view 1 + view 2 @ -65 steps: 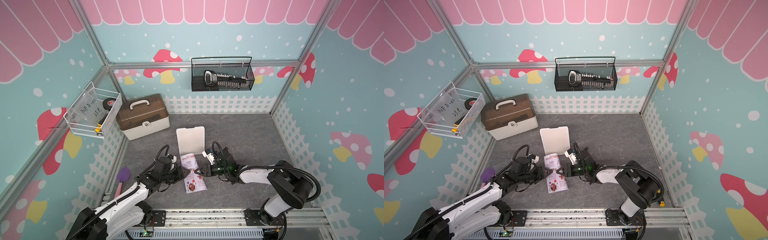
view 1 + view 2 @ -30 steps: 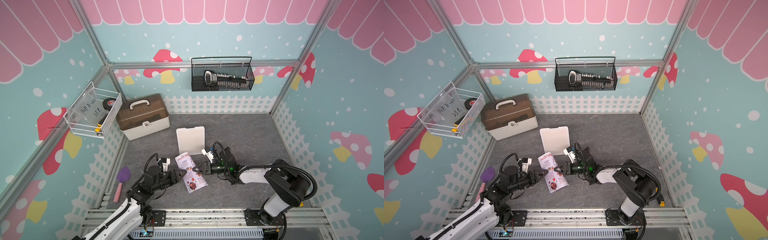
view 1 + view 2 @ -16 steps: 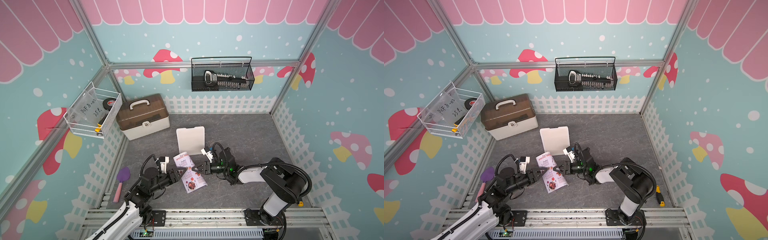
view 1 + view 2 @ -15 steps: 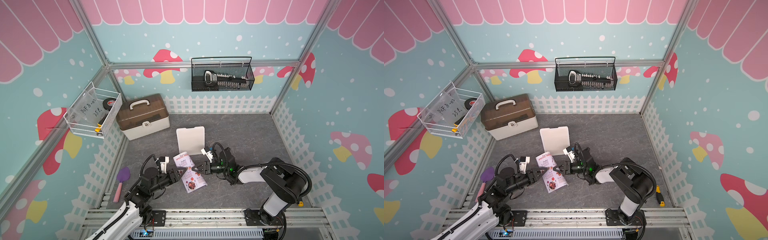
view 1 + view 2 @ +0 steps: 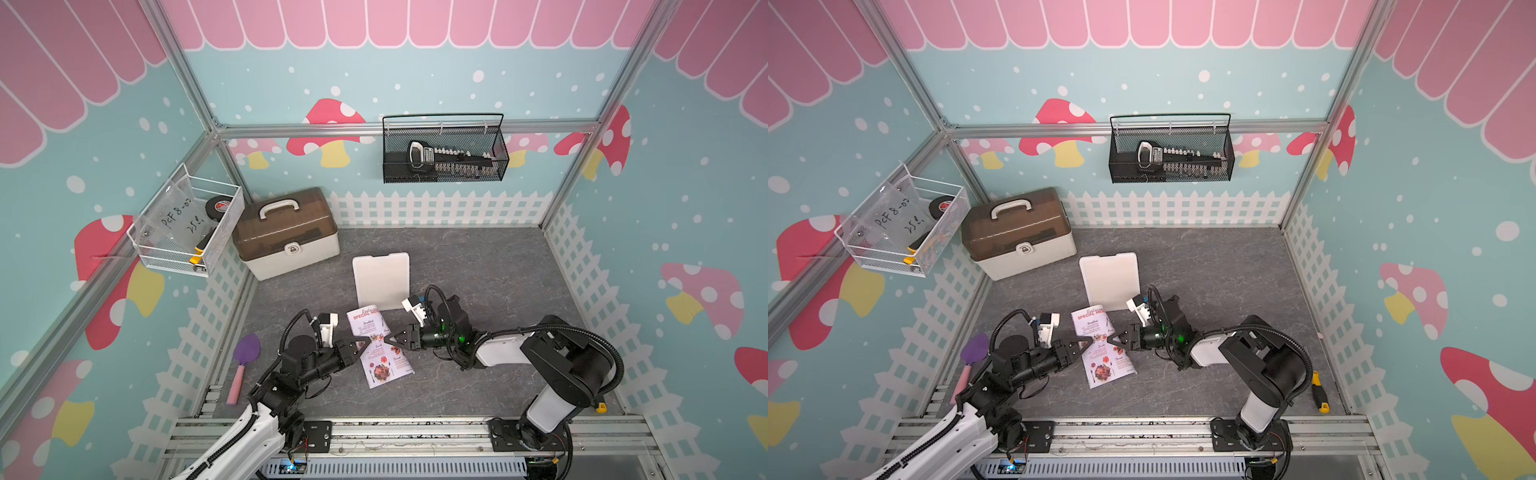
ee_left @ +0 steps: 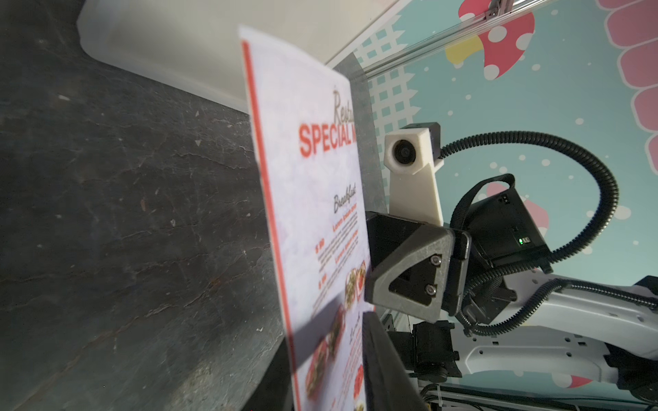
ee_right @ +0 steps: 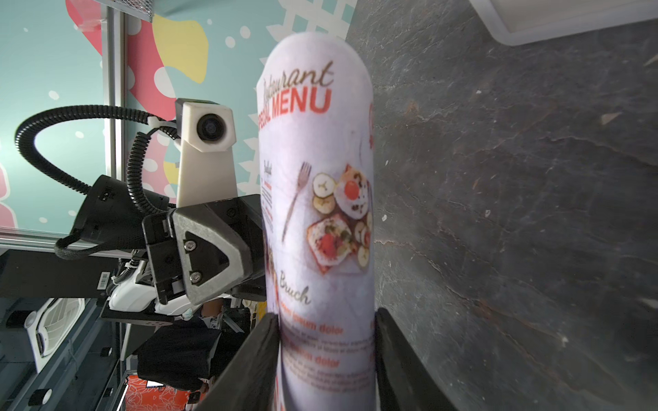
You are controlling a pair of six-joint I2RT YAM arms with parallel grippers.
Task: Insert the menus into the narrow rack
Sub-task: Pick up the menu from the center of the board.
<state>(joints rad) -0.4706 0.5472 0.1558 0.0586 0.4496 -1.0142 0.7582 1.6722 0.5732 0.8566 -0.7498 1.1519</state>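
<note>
The menu (image 5: 380,353) is a white sheet with a red heading. It is held up clear of the grey floor, and its far end is lifted and curled. My right gripper (image 5: 387,338) is shut on its right edge; in the right wrist view the curled menu (image 7: 320,213) fills the gap between the fingers (image 7: 263,356). My left gripper (image 5: 362,347) faces it at the left edge. In the left wrist view the menu (image 6: 320,213) runs between the narrowed jaws, and a pinch does not show. The narrow rack (image 5: 381,279) lies flat just beyond the menu.
A brown-lidded toolbox (image 5: 286,232) stands at the back left. A purple spatula (image 5: 243,365) lies by the left fence, and a yellow-black tool (image 5: 1318,392) by the right fence. A black mesh basket (image 5: 444,153) and a white wire basket (image 5: 187,228) hang on the walls.
My left arm has risen a little, and its jaws have narrowed round the menu's left edge. The menu's lifted end has shifted a little left. My right gripper keeps its hold.
</note>
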